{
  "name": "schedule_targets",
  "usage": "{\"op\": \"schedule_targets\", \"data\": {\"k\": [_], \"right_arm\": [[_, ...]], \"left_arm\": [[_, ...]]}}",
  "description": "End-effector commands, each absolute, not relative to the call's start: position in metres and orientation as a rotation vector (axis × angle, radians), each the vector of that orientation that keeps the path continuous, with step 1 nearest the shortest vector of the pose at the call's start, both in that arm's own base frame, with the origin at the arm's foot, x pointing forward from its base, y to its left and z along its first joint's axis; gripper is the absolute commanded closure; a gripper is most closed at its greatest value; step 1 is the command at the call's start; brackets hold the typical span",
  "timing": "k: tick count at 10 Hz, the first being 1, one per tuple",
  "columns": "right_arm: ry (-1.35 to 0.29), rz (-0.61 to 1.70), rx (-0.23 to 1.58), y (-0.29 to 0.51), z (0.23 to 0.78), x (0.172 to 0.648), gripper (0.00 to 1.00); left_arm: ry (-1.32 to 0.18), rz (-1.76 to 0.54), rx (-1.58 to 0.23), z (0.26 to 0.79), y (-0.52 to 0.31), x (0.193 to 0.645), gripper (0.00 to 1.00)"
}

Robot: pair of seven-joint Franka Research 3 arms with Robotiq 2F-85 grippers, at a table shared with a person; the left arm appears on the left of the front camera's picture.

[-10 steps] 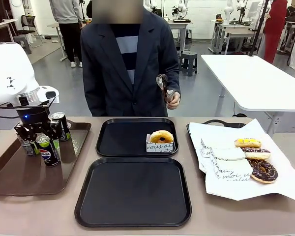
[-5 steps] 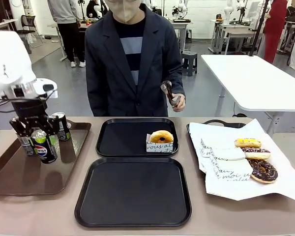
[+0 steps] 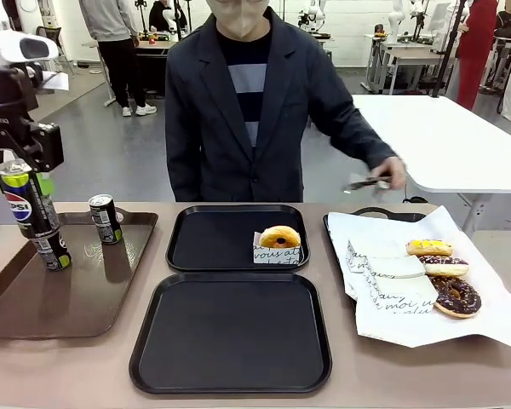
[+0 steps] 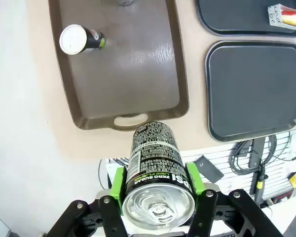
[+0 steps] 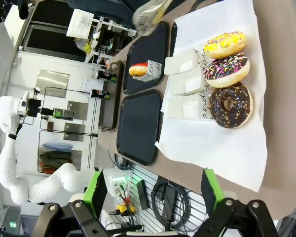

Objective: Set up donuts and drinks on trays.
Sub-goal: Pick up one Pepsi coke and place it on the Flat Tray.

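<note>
A: What lay nearest the robot?

B: The near black tray [image 3: 230, 336], bare. Just behind it sat the far black tray [image 3: 206, 243], with a glazed donut [image 3: 279, 236] in a lettered paper sleeve at its front right corner.

A: And to either side?

B: On the left was a brown tray [image 3: 43, 302] with two drinks standing on it: the front can [image 3: 53, 250] by the left rim and the back can [image 3: 105, 219] near the far edge. On the right was a paper-lined tray [image 3: 375, 210] with a row of three, the chocolate donut [image 3: 456, 296] nearest, then the sprinkled donut [image 3: 443, 265], then the yellow-iced donut [image 3: 429, 247]. White sleeves [image 3: 392, 266] lay just beside them.

A: The grippers?

B: The left gripper [image 4: 158, 181] clamped the held can [image 3: 19, 204] between its green pads, upright and lifted clear above the brown tray's left side. The right gripper [image 5: 152, 192] was spread wide with nothing between its fingers, looking over the paper's near edge.

A: And the person?

B: They stood at the far side, one hand [image 3: 395, 173] out past the back of the paper-lined tray, holding tongs [image 3: 364, 182].
</note>
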State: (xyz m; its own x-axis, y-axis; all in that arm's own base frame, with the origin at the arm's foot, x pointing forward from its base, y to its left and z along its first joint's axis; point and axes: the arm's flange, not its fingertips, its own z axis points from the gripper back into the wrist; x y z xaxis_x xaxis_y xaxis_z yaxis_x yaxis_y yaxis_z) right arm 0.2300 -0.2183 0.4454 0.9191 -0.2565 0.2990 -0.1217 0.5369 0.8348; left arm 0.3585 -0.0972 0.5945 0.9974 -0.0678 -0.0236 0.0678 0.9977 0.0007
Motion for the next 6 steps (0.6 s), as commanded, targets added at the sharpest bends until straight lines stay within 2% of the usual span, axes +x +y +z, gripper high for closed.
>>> {"op": "schedule_targets", "data": {"k": [1,4,5,6], "right_arm": [[-0.432,-0.072,1.023,-0.220,0.446,0.231,0.00],[-0.432,-0.072,1.023,-0.220,0.446,0.231,0.00],[-0.432,-0.072,1.023,-0.220,0.446,0.231,0.00],[-0.432,-0.072,1.023,-0.220,0.446,0.231,0.00]], "left_arm": [[0.010,-0.085,0.004,0.592,-0.102,0.356,1.00],[0.010,-0.085,0.004,0.592,-0.102,0.356,1.00],[0.031,-0.076,0.005,0.590,-0.101,0.359,0.41],[-0.007,-0.104,0.034,0.589,-0.132,0.374,0.41]]}}
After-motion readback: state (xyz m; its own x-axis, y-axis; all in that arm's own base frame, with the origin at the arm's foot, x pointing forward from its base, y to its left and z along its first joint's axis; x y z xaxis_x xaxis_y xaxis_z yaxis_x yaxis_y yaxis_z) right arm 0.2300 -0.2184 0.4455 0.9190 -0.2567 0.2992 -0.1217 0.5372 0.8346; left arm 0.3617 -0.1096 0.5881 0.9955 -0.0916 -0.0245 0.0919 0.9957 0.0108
